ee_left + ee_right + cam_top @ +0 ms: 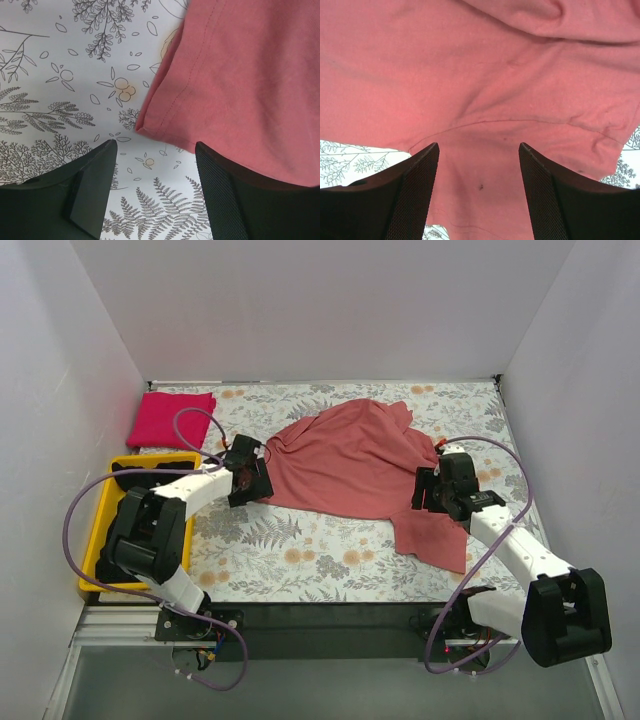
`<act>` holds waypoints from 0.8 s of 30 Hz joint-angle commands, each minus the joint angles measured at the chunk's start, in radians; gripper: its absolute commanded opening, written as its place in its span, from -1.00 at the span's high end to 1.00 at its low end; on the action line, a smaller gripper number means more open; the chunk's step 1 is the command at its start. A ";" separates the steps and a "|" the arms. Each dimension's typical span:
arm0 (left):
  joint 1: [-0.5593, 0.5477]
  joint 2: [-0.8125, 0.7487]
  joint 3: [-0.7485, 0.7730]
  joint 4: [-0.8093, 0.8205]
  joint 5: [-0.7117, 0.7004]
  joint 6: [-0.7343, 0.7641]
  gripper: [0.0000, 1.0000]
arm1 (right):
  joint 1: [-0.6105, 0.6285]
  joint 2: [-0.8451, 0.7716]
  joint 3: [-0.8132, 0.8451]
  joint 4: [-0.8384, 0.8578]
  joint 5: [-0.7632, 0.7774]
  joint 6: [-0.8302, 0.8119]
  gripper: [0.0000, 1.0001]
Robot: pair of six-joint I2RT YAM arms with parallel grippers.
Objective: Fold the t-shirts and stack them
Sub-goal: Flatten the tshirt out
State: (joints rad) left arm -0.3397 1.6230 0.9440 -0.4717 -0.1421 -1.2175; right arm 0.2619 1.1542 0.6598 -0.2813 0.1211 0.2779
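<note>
L pincer [155, 146] spread, salmon tee [245, 75] corner just past tips.

Rumpled salmon shirt [350, 460], folded magenta shirt [171, 418] far-left

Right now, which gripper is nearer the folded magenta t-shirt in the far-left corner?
Left. The left gripper sits at the salmon-red t-shirt's left edge, a short way right of and nearer than the folded magenta t-shirt. The right gripper is over the salmon-red t-shirt's opposite side, much farther away.
</note>
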 commanded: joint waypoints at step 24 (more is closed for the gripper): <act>-0.047 0.126 0.061 -0.007 -0.105 0.038 0.09 | -0.007 -0.077 -0.054 0.074 0.041 0.003 -0.42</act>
State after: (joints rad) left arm -0.3798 1.7206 1.0054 -0.4686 -0.2543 -1.1858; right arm 0.2611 1.1000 0.6071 -0.2394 0.1368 0.2779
